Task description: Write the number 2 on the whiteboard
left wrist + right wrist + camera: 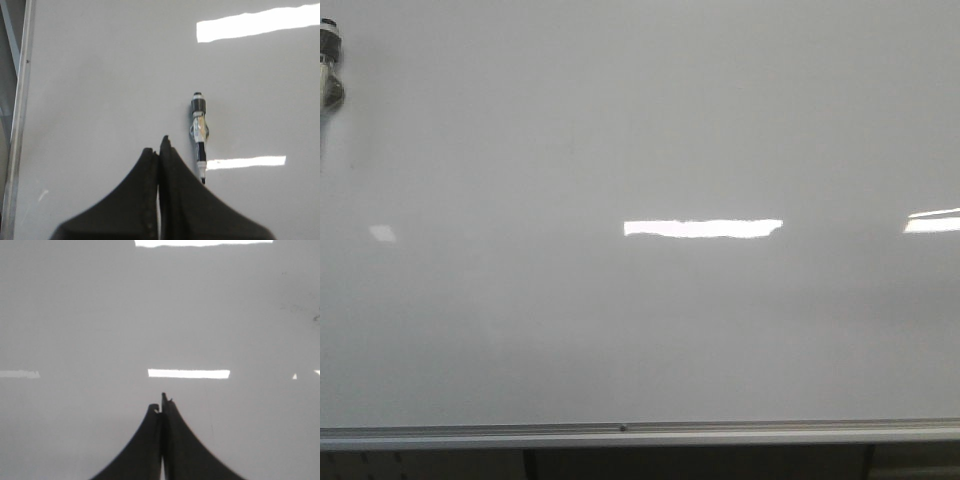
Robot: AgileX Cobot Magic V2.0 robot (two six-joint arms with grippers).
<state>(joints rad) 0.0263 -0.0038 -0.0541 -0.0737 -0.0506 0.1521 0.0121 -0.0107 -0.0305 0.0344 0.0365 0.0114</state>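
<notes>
The whiteboard (640,150) fills the front view, glossy pale grey, with a silvery rail (640,432) along its lower edge. No drawn digit 2 shows on it in any view. A black-and-white marker (199,135) lies on the board in the left wrist view, uncapped tip towards my fingers; its end also shows at the far left edge of the front view (330,65). My left gripper (159,147) is shut and empty, just beside the marker's tip. My right gripper (161,402) is shut and empty over bare board. Neither gripper shows in the front view.
Bright white rectangular light reflections (702,228) lie on the board, another at the right edge (932,221). The board's metal frame edge (20,100) runs along one side of the left wrist view. Faint dark smudges (315,317) mark the board in the right wrist view.
</notes>
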